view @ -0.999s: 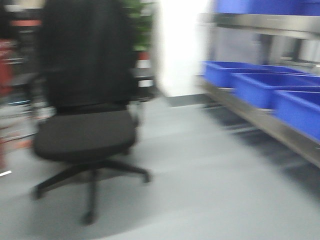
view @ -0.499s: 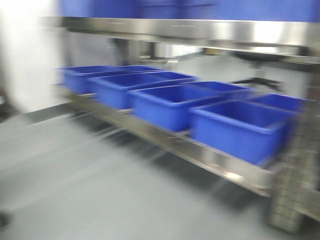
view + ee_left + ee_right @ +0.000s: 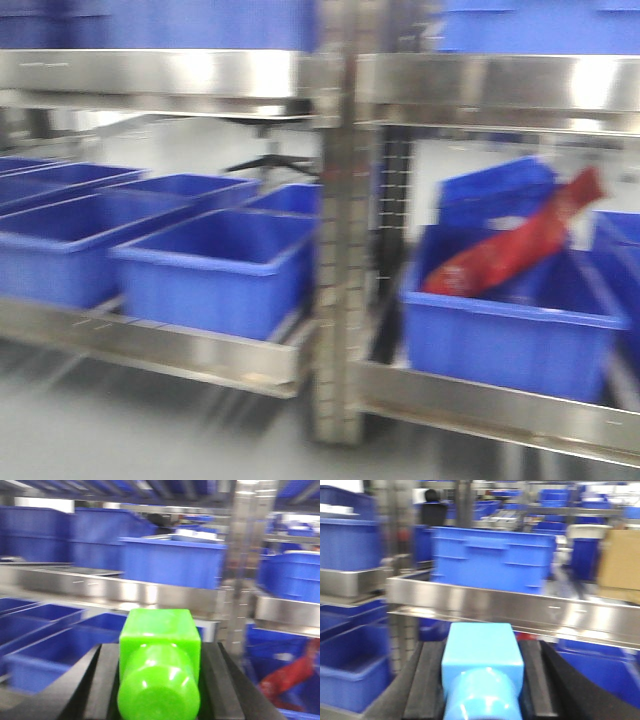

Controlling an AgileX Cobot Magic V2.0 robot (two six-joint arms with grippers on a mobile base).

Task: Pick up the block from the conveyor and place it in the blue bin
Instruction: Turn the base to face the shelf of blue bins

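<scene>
My left gripper [image 3: 159, 680] is shut on a bright green block [image 3: 160, 650], its black fingers [image 3: 107, 680] pressed on both sides. My right gripper [image 3: 482, 680] is shut on a light blue block [image 3: 482, 655] in the same way. Both are held in the air in front of steel shelving. Blue bins [image 3: 215, 262] stand in a row on the lower shelf in the front view. The bin at the right [image 3: 505, 330] holds a red bag [image 3: 520, 250]. The conveyor is out of view. The grippers do not show in the front view.
A steel shelf post [image 3: 340, 240] stands between the bins. More blue bins [image 3: 170, 562] sit on upper shelves. A steel shelf rail [image 3: 520, 607] crosses just beyond the blue block. A cardboard box [image 3: 620, 565] sits at the far right. The grey floor [image 3: 150, 430] lies below.
The front view has swung right: the black office chair has left the view and the shelving with blue bins now fills it, closer. The red bag's bin has come into view.
</scene>
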